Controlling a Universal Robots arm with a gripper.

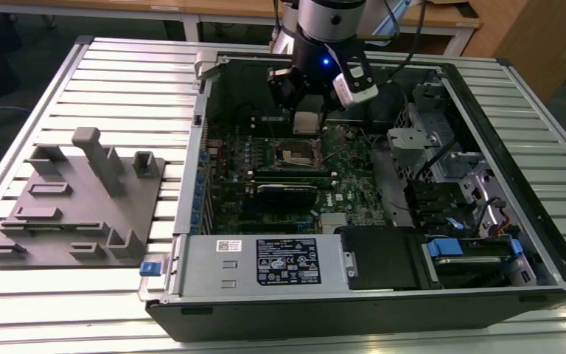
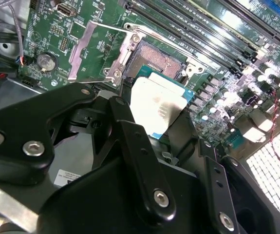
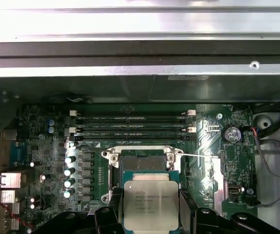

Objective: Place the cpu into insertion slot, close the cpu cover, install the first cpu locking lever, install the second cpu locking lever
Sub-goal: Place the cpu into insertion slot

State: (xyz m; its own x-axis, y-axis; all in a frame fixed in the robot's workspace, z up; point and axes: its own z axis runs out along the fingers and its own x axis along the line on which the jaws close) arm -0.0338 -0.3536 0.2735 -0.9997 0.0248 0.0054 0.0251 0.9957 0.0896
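My gripper (image 1: 306, 124) hangs inside the open computer case, shut on the cpu (image 3: 151, 204), a flat square chip with a dull silver top. The black fingers (image 3: 114, 210) grip it on two opposite sides. The cpu (image 2: 157, 103) hovers just above and slightly to one side of the insertion slot (image 3: 142, 160), apart from it. In the exterior view the insertion slot (image 1: 298, 153) lies directly below the gripper on the green board. The cpu cover (image 2: 93, 48) is flipped open beside the insertion slot (image 2: 158, 59). A thin wire lever (image 3: 198, 155) runs along the socket's far edge.
Long black memory slots (image 3: 135, 124) lie beyond the socket. The power supply box (image 1: 283, 262) fills the case's near side, and a drive cage (image 1: 460, 184) stands at the exterior view's right. A grey fixture plate (image 1: 77, 210) rests on the slatted table at the exterior view's left.
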